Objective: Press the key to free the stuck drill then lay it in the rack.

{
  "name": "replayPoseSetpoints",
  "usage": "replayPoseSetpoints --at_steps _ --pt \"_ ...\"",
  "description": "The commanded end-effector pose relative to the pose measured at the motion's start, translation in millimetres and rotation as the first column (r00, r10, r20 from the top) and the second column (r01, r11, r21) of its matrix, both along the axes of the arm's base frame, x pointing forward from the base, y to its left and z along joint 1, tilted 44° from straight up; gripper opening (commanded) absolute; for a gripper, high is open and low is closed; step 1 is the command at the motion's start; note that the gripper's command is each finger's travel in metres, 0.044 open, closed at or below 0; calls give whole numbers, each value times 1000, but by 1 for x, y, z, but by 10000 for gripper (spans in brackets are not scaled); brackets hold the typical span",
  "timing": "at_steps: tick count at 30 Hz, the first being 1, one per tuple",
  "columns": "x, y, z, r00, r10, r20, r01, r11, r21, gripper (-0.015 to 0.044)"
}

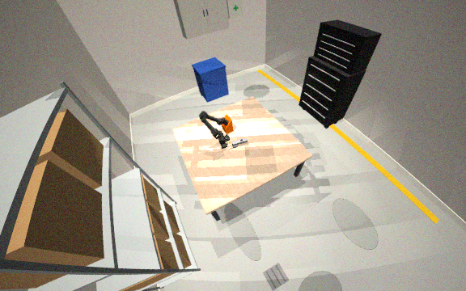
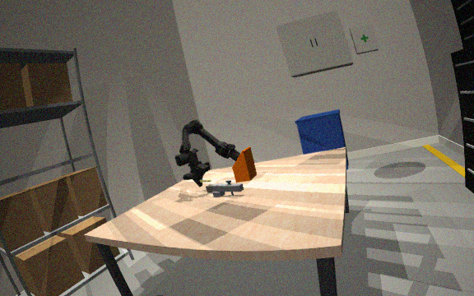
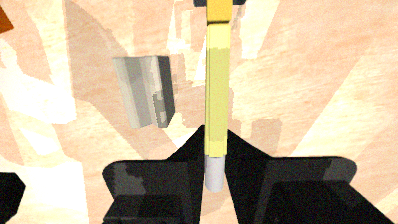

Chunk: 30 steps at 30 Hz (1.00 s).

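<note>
My gripper point(image 1: 225, 145) point(image 2: 201, 182) point(image 3: 211, 129) is shut on the yellow drill point(image 2: 206, 181) point(image 3: 217, 90). The drill's grey end shows between the fingers, and its long yellow part points away from them. The blue-grey fixture point(image 1: 240, 142) point(image 2: 225, 188) stands just beyond the fingers, with a small dark knob on top that looks like the key. A dark edge at the top of the wrist view seems to be part of it. Whether the drill's far end touches it cannot be told. A grey V-shaped block point(image 3: 135, 90), apparently the rack, lies left of the drill in the wrist view.
An orange wedge-shaped block point(image 1: 228, 124) point(image 2: 245, 166) point(image 3: 4, 22) stands behind the fixture, close to the arm's lower part. All stand on the wooden table point(image 1: 225, 190) point(image 2: 295, 230), crossed by light patches and shadows. Shelving, a blue bin and a black tool cabinet stand away from the table.
</note>
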<state>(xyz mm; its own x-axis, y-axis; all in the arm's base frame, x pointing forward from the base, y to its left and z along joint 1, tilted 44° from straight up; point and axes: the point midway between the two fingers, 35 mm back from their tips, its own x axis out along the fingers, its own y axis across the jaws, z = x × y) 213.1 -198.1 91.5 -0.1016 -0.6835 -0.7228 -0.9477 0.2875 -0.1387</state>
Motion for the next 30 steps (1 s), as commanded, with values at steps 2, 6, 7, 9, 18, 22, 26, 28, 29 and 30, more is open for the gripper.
replayPoseSetpoints --at_steps 2,6,7,9,18,22,26,28,29,30 --pt "2 1 3 1000 -2 7 2 1000 -7 0" --pt "2 1 3 1000 -2 7 2 1000 -7 0" --pt "2 2 4 1000 -2 7 2 1000 -7 0" --pt "2 2 4 1000 -2 7 2 1000 -7 0" --pt "2 3 4 1000 -2 7 2 1000 -7 0" --pt "2 4 5 1000 -2 7 2 1000 -7 0" --pt "2 4 5 1000 -2 7 2 1000 -7 0" --pt "2 4 5 1000 -2 7 2 1000 -7 0" --pt "2 4 5 1000 -2 7 2 1000 -7 0" --pt "2 4 5 1000 -2 7 2 1000 -7 0"
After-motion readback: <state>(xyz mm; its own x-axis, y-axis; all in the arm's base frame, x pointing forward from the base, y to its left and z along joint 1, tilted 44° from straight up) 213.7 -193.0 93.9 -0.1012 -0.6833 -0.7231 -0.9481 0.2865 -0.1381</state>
